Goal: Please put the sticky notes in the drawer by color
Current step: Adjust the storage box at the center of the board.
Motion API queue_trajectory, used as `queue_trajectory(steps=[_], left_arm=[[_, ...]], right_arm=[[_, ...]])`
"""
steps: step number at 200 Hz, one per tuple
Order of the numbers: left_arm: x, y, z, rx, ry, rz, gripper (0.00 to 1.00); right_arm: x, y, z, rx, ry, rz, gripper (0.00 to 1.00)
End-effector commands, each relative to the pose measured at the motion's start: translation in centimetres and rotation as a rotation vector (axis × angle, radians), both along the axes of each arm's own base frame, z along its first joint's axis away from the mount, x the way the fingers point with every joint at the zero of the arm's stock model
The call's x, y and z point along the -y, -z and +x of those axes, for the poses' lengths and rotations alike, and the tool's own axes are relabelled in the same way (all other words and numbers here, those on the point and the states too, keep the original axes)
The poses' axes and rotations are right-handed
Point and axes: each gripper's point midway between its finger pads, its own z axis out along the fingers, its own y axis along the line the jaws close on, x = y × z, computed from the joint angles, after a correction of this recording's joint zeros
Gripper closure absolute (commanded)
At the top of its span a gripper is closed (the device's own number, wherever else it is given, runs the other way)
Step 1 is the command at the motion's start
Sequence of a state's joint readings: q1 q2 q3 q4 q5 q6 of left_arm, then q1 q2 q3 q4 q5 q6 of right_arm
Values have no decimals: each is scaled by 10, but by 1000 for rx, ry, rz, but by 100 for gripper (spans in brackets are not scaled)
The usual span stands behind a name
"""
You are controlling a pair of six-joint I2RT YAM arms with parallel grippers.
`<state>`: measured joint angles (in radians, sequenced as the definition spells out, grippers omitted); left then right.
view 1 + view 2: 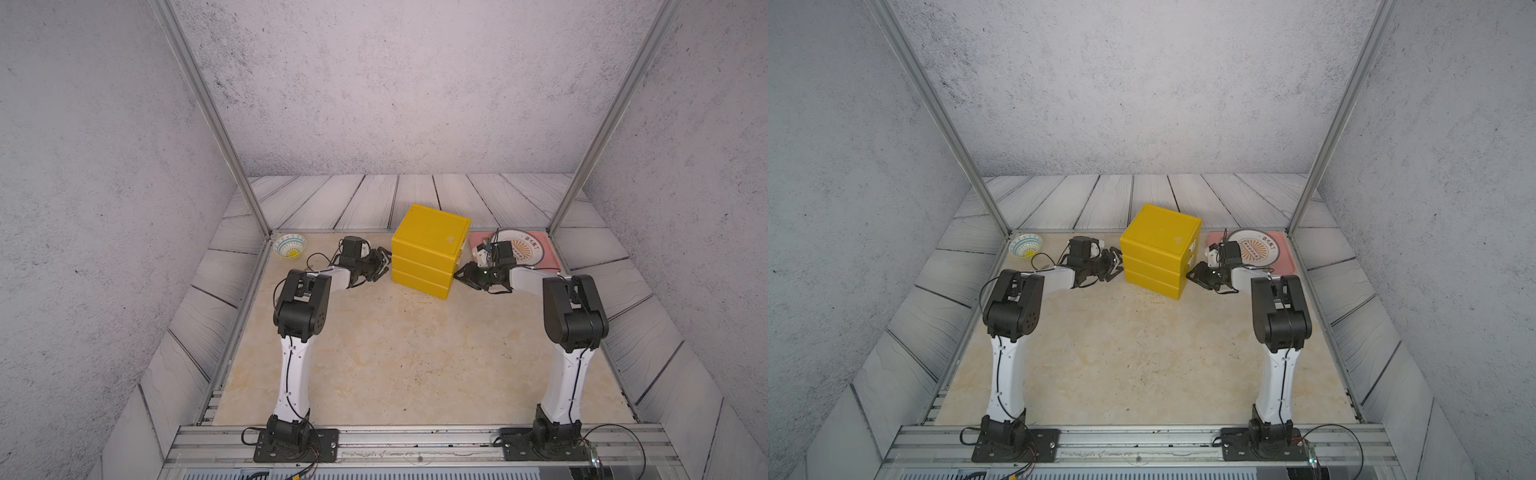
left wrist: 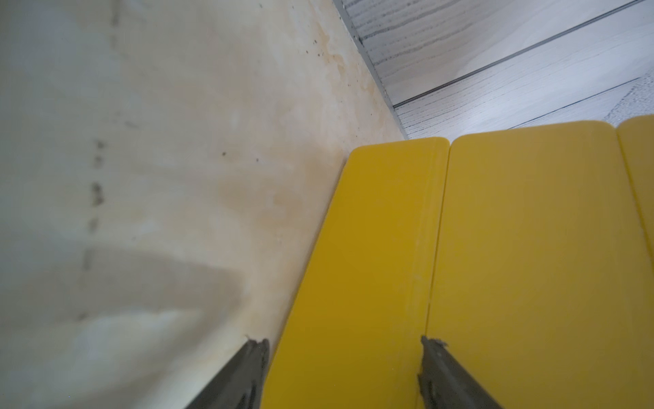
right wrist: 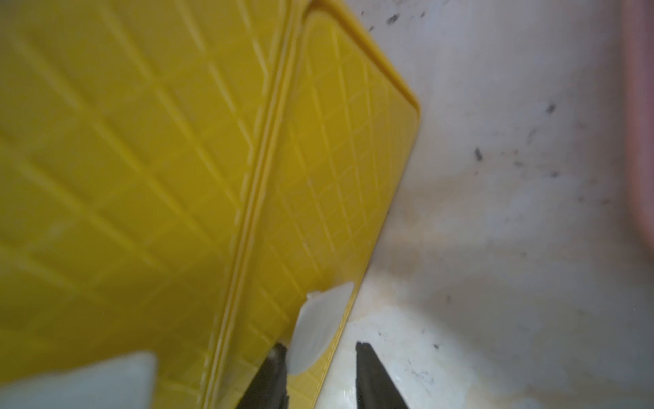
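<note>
Yellow plastic three-drawer box (image 1: 430, 237): table's 12 o'clock, far centre.
Left gripper (image 1: 386, 264): box's 9 o'clock, jaws apart, holding nothing.
Right gripper (image 1: 459, 274): box's 3 o'clock, jaws part-open astride white tab handle (image 3: 318, 325).
Patterned round bowl (image 1: 290, 245): table's 10 o'clock.

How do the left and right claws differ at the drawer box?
The left claw faces the plain side of the yellow drawer box; the right claw faces its gridded front, a white tab handle between its jaws. Left claw's jaws stand wider than right claw's. Both are open, low, on opposite sides.
</note>
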<state>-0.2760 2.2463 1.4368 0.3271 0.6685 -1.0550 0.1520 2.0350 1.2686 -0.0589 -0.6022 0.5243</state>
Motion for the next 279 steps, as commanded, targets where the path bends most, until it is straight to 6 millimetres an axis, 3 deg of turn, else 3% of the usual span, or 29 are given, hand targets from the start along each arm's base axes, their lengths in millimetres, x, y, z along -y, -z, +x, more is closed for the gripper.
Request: queue_trajectory(steps=[1,49,70,96,111,130,163,186,211,230,246,279], left_arm=[[26,-23,-33,46,135,-43,27],[16,-31,-48,41,157,21,22],[1,-36,-51,32,129,28,21],[-35,-46,-54,29,50,43,20],[-54,-56,-57,38,11,67,19],[-68,-67,-64,35,12,107,18],[-91,-79,-76,34,-33,132,17],[-98,-85,-91,34,-65,156,17],[-107,-83,-121,6,-98,198,18],[-118,-77,-146,-25,-122,245,19],[-122,-69,-163,-54,-127,274,21],[-92,-48,-176,-104,-34,296,25]], right_arm=[[-44,-22,-38,17,-119,54,64],[-94,-22,-83,27,-196,12,64],[-107,-28,-84,54,-196,5,64],[-115,-48,-78,88,-198,20,63],[-107,-63,-79,121,-181,-5,63],[-88,-83,-95,151,-165,-52,63],[-34,-107,-107,198,-64,-167,61],[4,-118,-81,207,20,-137,61],[32,-120,-30,197,84,-110,61],[32,-118,7,147,51,-69,61],[28,-103,43,122,51,-26,62],[18,-63,102,47,38,46,62]])
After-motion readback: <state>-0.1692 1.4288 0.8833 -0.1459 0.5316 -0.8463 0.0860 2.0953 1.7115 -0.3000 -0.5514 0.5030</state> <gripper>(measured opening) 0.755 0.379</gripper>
